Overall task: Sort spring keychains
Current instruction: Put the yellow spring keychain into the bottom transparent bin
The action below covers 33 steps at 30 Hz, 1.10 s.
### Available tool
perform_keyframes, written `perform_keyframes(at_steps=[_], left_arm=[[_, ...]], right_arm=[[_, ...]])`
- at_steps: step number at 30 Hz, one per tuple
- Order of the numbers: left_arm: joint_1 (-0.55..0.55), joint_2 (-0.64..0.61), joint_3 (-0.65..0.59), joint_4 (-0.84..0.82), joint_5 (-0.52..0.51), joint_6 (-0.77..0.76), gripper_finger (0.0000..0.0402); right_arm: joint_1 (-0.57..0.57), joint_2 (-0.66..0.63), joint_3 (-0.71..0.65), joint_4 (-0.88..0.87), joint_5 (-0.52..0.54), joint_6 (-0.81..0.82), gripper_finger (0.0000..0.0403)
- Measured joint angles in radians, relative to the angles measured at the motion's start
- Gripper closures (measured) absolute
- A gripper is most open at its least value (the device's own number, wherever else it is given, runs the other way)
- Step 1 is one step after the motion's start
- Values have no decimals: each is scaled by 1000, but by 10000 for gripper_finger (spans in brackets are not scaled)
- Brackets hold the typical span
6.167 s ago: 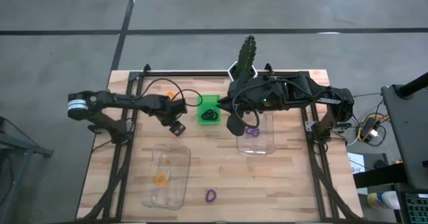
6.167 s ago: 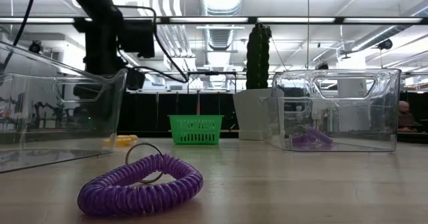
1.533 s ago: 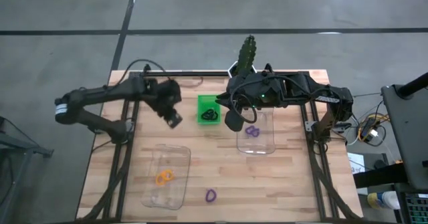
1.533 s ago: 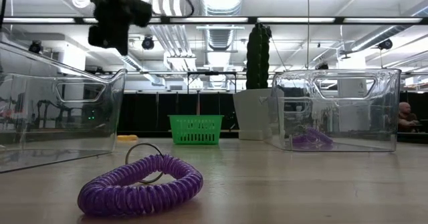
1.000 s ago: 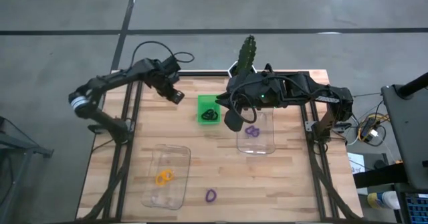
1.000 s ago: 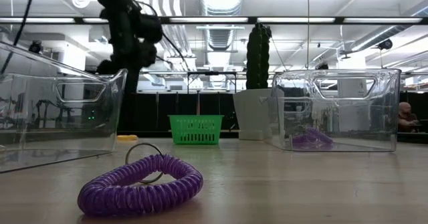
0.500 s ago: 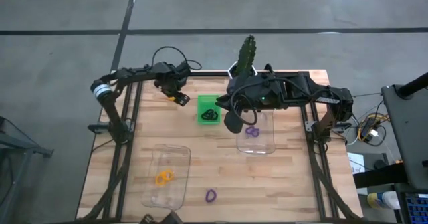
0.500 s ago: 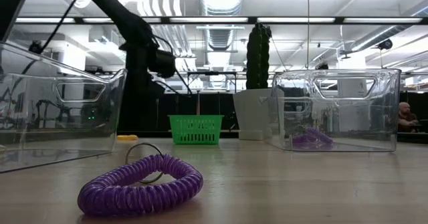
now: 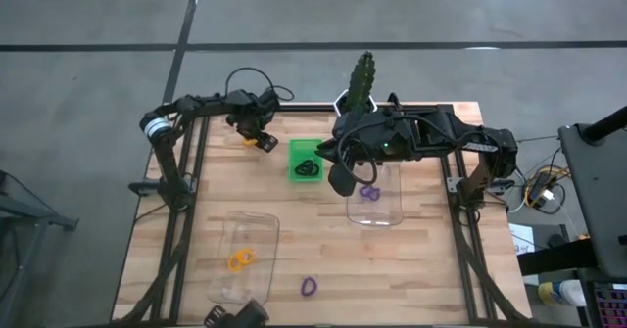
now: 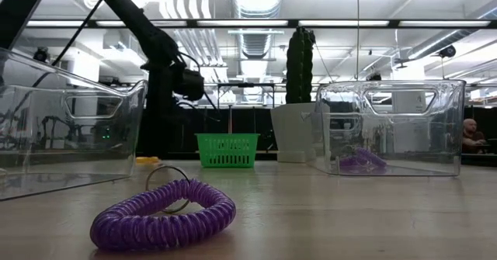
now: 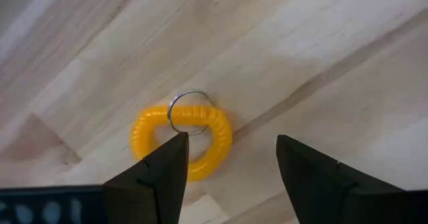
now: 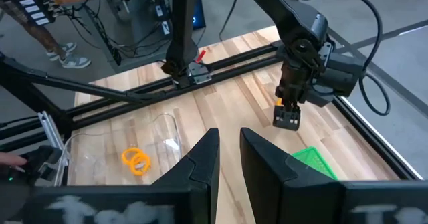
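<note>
Orange spring keychain (image 11: 182,141) is seen lying flat on the bare wood at the far-left part of the table (image 9: 323,240), its metal split ring on top. Left gripper (image 9: 257,138) is positioned right over it with jaws spread wide, the left finger (image 11: 148,178) over the coil; nothing is grasped and contact cannot be confirmed. In the high view the same keychain shows as a small orange spot at the gripper tip, just left of the green tray (image 9: 306,161).

Black keychains (image 9: 309,167) are piled in the green tray; the count cannot be read. Orange keychains (image 9: 238,260) lie inside the near-left clear box (image 9: 242,257); they are also caught in the right wrist view (image 12: 136,160). Purple keychain (image 9: 369,193) sits in the right clear box (image 9: 375,193), seen through its wall in the low view (image 10: 362,161). Another purple keychain (image 9: 309,287) lies loose on the table near the front edge, between the two boxes, metal ring leaning on the coil (image 10: 164,213).

Right gripper (image 9: 342,178) is parked above the gap between the green tray and the right clear box, jaws nearly closed with only a narrow slit between the fingers (image 12: 198,165), nothing held.

Potted cactus (image 9: 361,81) stands at the table's far edge, behind the tray. A dark object (image 9: 237,315) shows at the near-left table edge; what it is cannot be told
</note>
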State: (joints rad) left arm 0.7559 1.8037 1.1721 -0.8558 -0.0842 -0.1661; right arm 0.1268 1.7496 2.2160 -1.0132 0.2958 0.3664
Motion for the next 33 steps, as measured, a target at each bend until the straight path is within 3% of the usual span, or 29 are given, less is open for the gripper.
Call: perform_keyframes(at_steps=[9,18,26,33], left_arm=[[46,35,2,3,88,-19,220],[46,24,2,-27,127,-25,383],[42,-18,46,-209,125,78,385],[23,-193,59,-292,158,77,389]], right_arm=[[0,0,0,0,0,-3,349],[2,0,0,1,-2,0,349],[2,0,0,2,-4,-5,349],[2,0,0,3,-5,-30,349]])
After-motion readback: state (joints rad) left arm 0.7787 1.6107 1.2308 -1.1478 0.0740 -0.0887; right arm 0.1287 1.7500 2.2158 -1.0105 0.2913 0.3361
